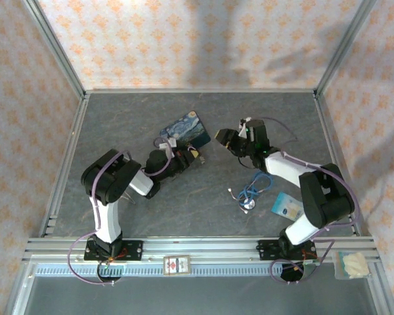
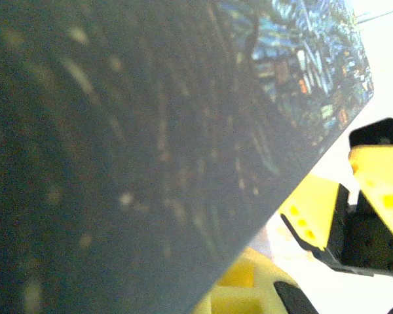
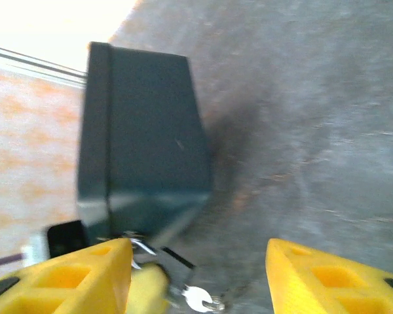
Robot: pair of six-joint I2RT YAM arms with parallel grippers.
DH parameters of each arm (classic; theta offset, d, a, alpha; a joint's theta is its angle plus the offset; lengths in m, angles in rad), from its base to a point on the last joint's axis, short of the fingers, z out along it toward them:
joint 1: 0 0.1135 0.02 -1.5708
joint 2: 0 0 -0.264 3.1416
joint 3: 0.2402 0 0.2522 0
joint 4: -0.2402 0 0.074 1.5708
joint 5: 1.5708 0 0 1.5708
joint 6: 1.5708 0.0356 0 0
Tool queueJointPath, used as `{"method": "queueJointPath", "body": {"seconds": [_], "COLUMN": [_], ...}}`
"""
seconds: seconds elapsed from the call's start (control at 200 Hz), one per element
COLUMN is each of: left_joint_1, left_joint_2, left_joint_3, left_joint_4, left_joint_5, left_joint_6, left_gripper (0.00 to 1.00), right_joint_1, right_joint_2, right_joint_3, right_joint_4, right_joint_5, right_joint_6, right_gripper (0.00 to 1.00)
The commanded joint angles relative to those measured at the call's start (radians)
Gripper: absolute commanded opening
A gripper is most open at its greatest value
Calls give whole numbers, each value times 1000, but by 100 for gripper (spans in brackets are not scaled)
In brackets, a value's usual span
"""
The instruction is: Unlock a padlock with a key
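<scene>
The left part of the table lies bare from the near rail to the far wall but for a thin silvery thing partly under the left arm, with open room along the left frame; the left gripper reaches into the middle, its fingers closed on the padlock, of which a thin silvery loop shows beside a yellow fingertip. Just far of it sits the box, painted face up, lid shut, turned askew to the table's edges; its contents cannot be seen. The padlock is just off the box's near right corner, whether touching I cannot tell. On the near rail, below the box, rests a small flat tin, also shut. The key is just right of the padlock, its pale round end free between the yellow fingers of the right gripper; those fingers stand well apart and grip nothing. Right of them the floor is bare up to the far wall; nearer lie the cord and, just beside it, a card. At the near right corner a clear bag holds pale pieces.
</scene>
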Motion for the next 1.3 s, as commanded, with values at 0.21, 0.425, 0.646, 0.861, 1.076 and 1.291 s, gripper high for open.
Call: {"method": "queueJointPath", "body": {"seconds": [0.21, 0.425, 0.646, 0.861, 1.076, 1.291], "left_joint_1": [-49, -54, -52, 1, 108, 192], "left_joint_2": [-59, -40, -104, -291, -416, -420], "left_joint_3": [143, 194, 143, -33, -109, -135], "left_joint_4": [-464, -547, -569, -563, -507, -376], "left_joint_5": [-143, -174, -194, -238, -253, -240], "left_joint_6": [206, 224, 202, 156, 121, 58], "left_gripper": [0, 5, 51, 71, 72, 72], "right_joint_1": [27, 72, 102, 199, 332, 443], "right_joint_2": [-44, -103, -121, -93, 64, 263], "right_joint_3": [2, -41, -71, -33, 132, 325], "right_joint_4": [-139, -94, -67, -84, -223, -407], "right_joint_5": [188, 278, 304, 344, 440, 635], "right_joint_6": [-221, -311, -379, -481, -623, -729], "right_gripper": [54, 54, 55, 57, 57, 55]}}
